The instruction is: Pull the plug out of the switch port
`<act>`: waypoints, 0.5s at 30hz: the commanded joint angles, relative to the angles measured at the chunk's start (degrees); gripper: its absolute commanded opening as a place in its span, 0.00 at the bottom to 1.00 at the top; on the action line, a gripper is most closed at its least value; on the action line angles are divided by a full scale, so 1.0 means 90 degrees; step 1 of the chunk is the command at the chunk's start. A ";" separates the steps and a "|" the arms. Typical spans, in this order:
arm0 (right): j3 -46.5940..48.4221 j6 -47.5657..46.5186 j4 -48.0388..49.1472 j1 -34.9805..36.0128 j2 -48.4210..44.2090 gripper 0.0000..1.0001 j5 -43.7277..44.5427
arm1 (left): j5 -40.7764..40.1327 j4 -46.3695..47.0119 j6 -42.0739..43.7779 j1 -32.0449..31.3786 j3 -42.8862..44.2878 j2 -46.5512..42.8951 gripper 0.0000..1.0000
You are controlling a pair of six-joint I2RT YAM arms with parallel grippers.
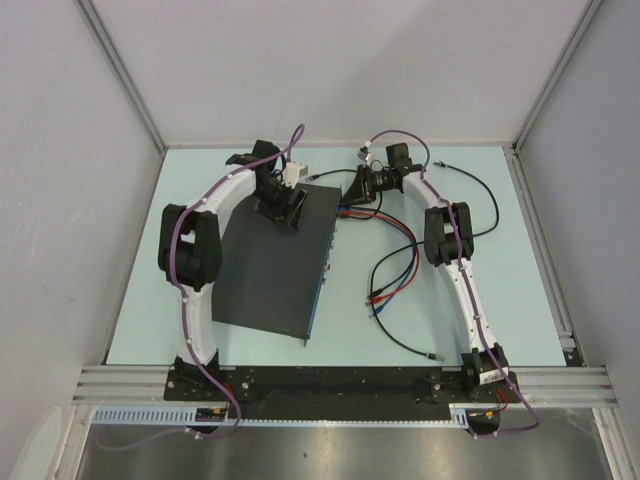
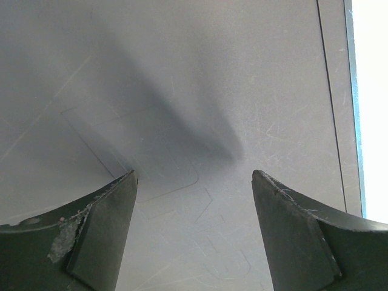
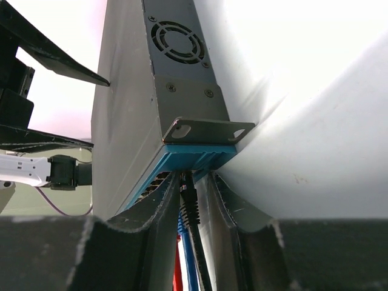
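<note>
Over the switch (image 1: 275,265), left gripper (image 2: 194,176) is held spread wide. At its port face, black plug (image 3: 186,194) is bracketed by right gripper (image 3: 195,182); clamping not discernible.

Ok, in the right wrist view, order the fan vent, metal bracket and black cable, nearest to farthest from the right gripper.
1. black cable, between the fingers of the right gripper.
2. metal bracket, just above, at the corner of the switch.
3. fan vent, top of view.
</note>
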 commanded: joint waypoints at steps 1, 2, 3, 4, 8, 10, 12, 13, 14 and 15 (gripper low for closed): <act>0.0104 -0.0215 -0.0081 0.0083 0.0276 0.30 0.0417 | 0.0102 0.0057 0.0031 -0.0096 -0.0035 -0.0219 0.82; 0.0104 -0.0244 -0.0120 0.0092 0.0266 0.30 0.0417 | 0.0102 0.0067 0.0002 -0.0096 -0.0026 -0.0219 0.82; 0.0114 -0.0283 -0.0120 0.0112 0.0247 0.30 0.0408 | 0.0093 0.0067 0.0012 -0.0096 -0.0035 -0.0209 0.82; 0.0104 -0.0293 -0.0140 0.0112 0.0256 0.30 0.0398 | 0.0083 0.0086 -0.0008 -0.0096 -0.0035 -0.0209 0.82; 0.0114 -0.0323 -0.0159 0.0122 0.0247 0.34 0.0359 | 0.0092 0.0096 -0.0008 -0.0096 -0.0035 -0.0180 0.82; 0.0114 -0.0323 -0.0159 0.0122 0.0246 0.36 0.0281 | 0.0083 0.0096 0.0002 -0.0096 -0.0045 -0.0180 0.82; 0.0104 -0.0332 -0.0169 0.0122 0.0256 0.35 0.0251 | 0.0102 0.0096 0.0002 -0.0096 -0.0045 -0.0180 0.82; 0.0104 -0.0313 -0.0130 0.0122 0.0266 0.31 0.0242 | 0.0102 0.0086 -0.0008 -0.0096 -0.0045 -0.0170 0.82; 0.0104 -0.0313 -0.0130 0.0122 0.0266 0.29 0.0222 | 0.0093 0.0096 -0.0008 -0.0096 -0.0045 -0.0170 0.82; 0.0104 -0.0294 -0.0130 0.0131 0.0276 0.28 0.0183 | 0.0092 0.0096 -0.0008 -0.0096 -0.0035 -0.0160 0.82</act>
